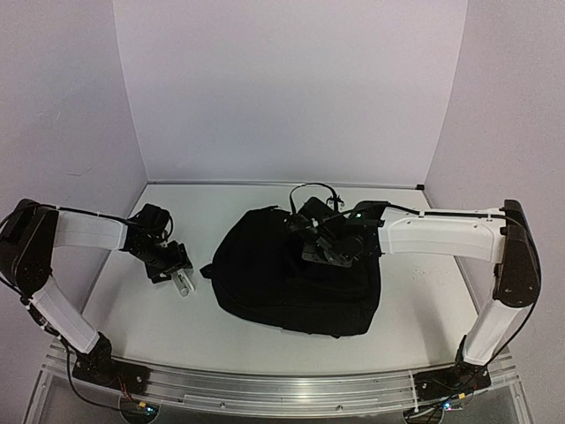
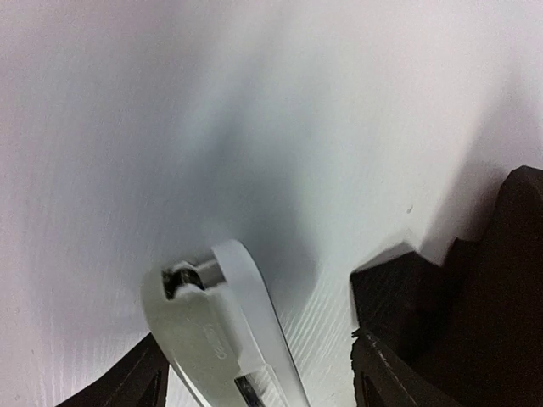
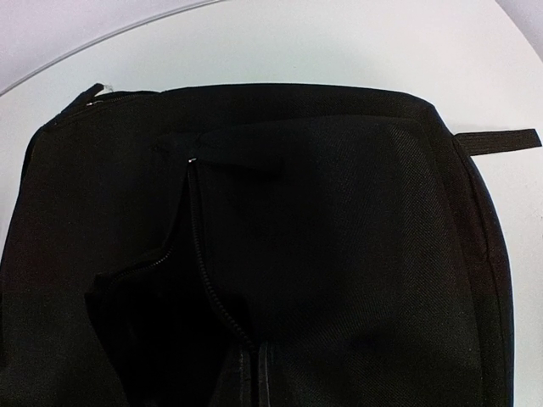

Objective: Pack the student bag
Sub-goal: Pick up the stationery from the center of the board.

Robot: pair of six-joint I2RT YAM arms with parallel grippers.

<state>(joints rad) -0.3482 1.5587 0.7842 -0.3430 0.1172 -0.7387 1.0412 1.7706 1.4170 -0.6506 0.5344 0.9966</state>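
— Where's the student bag (image 1: 282, 283)?
— Lying flat in the middle of the white desk (image 1: 424, 300), black and soft. It is the biggest thing there.
— Anything in it?
— Its zip (image 3: 204, 263) is parted partway, with a dark gap beside the teeth. The inside is too black to make out.
— And around it?
— The right gripper (image 1: 318, 252) is clenched and hangs over the bag's far end. I cannot tell if it pinches anything. The left gripper (image 1: 177, 276) sits low over the desk just beside the bag's left edge. Its jaws are open.
— Smaller bits?
— A black webbing tab (image 3: 502, 141) sticks out flat on the desk. A white elongated piece (image 2: 221, 331) with a metal pin at its tip shows at the left gripper.
— Any writing?
— There are raised marks on that white piece, too blurred to read.
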